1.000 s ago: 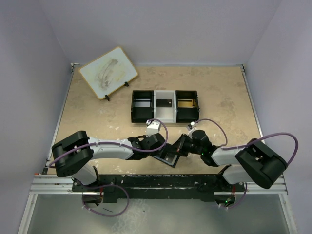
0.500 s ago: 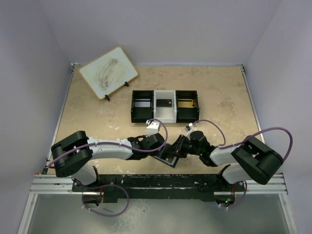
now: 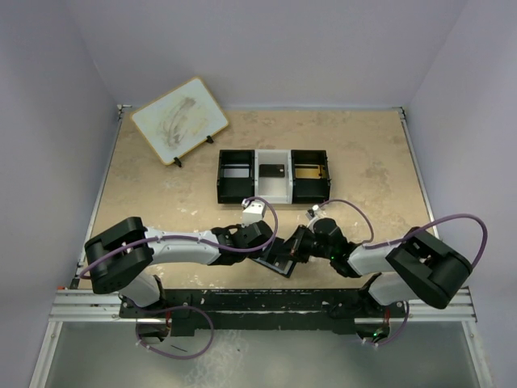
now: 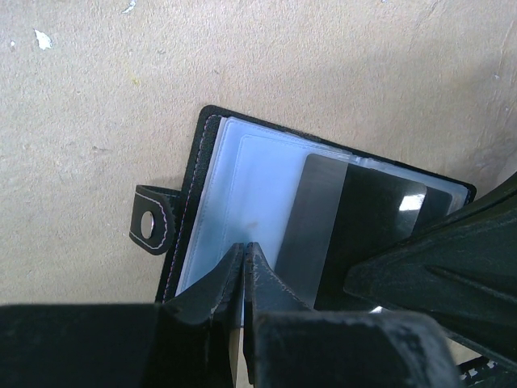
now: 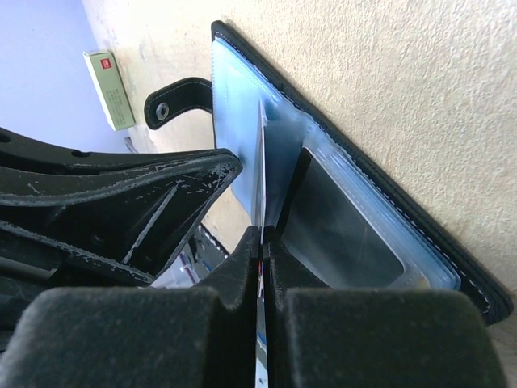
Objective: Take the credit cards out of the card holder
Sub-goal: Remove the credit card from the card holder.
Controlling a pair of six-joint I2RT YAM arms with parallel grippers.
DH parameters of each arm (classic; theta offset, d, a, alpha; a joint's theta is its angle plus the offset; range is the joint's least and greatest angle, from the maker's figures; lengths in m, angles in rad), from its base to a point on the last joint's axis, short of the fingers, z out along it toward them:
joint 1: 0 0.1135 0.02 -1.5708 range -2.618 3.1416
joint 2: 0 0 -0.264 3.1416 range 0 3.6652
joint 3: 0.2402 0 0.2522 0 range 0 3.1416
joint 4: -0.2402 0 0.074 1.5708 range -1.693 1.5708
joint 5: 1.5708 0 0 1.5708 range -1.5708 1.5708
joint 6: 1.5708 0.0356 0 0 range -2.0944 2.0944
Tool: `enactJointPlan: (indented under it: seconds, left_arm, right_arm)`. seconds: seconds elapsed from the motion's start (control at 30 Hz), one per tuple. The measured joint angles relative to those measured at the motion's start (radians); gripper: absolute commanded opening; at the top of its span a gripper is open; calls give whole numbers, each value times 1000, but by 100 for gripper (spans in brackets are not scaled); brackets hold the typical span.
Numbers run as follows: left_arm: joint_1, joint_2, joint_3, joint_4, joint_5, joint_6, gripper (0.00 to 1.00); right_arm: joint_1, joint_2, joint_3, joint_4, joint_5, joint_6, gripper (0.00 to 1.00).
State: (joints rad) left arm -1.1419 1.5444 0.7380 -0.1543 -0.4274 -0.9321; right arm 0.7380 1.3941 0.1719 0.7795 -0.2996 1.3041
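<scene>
Card holder (image 3: 277, 260): open on table (image 3: 363, 153) at near edge, betw both arms, well short of tray (image 3: 220, 175). Dark card (image 3: 272, 170) lying in tray's middle bin, so prob one out already. Left gripper (image 4: 244, 250): closed, tips down on clear sleeve, looks like pinning holder in place. Right gripper (image 5: 261, 238): clamped on edge of 2nd card (image 4: 355, 218), partway out of its pocket, not free yet. Still to do: slide it clear, drop it off, check for more.
</scene>
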Motion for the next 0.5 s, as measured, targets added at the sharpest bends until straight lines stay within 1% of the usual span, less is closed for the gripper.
enactJointPlan:
  seconds: [0.5]
  left_arm:
    - [0, 0, 0, -1, -1, 0, 0]
  right_arm:
    - [2, -109, 0, -127, 21, -18, 0]
